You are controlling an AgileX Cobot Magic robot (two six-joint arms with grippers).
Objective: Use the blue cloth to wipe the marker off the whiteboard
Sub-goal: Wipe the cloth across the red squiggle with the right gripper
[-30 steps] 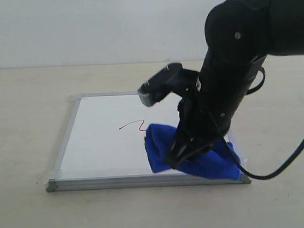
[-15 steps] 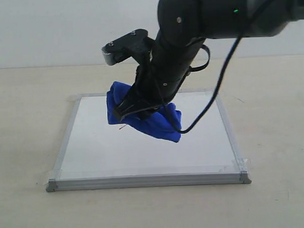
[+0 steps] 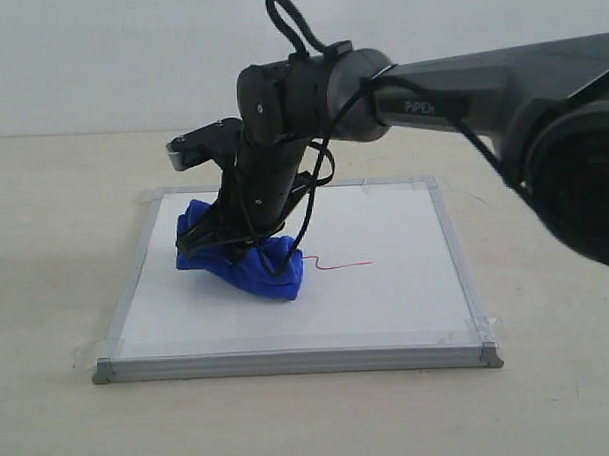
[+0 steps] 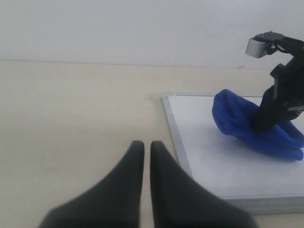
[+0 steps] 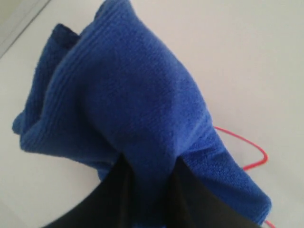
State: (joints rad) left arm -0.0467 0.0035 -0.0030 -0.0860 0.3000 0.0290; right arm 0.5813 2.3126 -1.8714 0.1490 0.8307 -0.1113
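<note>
The right claw (image 3: 228, 237) grips the bunched royal-blue microfibre cloth (image 3: 252, 273) on the silver-framed whiteboard (image 3: 387, 305), thin red marker squiggle (image 3: 342, 266) at its 3 o'clock. The left claw (image 4: 147, 153) is closed.

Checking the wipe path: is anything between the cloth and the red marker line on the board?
Nothing visible. The cloth, pinched in the right gripper, rests on the whiteboard, and the marker line runs out from the cloth's edge. Only bare board lies along the line.
</note>
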